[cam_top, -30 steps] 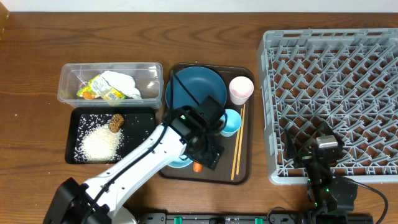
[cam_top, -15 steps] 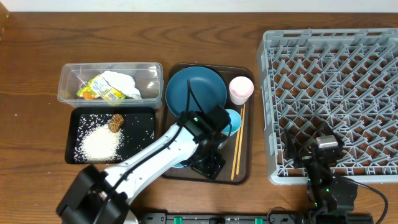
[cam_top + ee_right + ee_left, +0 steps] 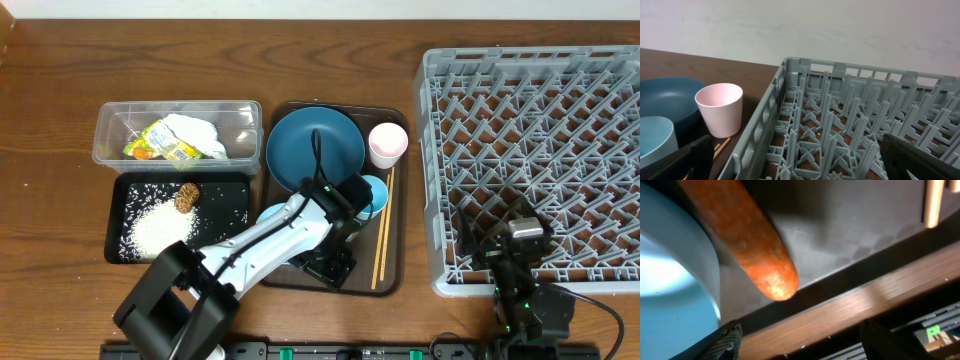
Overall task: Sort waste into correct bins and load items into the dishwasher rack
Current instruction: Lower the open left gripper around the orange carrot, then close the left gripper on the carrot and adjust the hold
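1. Your left fingers (image 3: 330, 267) stood apart with nothing between them, low over the near edge of the one brown serving tray (image 3: 392, 272).
2. The one small orange carrot (image 3: 747, 245) lay on that serving tray just ahead of those fingers, untouched. It lay right beside the one light-blue bowl (image 3: 272, 216).
3. Your right fingers (image 3: 516, 234) were spread wide and held nothing. They hung over the near left part of the one grey dishwasher rack (image 3: 535, 120), which sat on the worktop (image 3: 60, 90) to the right of the serving tray.
4. The serving tray also carried one dark-blue plate (image 3: 315, 145) and two cups, one pink cup (image 3: 388, 144) and one light-blue cup (image 3: 375, 196). Two wooden chopsticks (image 3: 383, 235) lay side by side along its right edge.
5. You had two bins left of the serving tray: one clear tub (image 3: 102, 150) farther back and one black tray (image 3: 114, 215) just in front of it.
6. The clear tub held one crumpled white napkin (image 3: 197, 130) and one yellow-green wrapper (image 3: 162, 143).
7. The black tray held one heap of white rice (image 3: 160, 232) with loose grains scattered around it. One brown seedy lump (image 3: 187, 197) sat at the heap's far edge.
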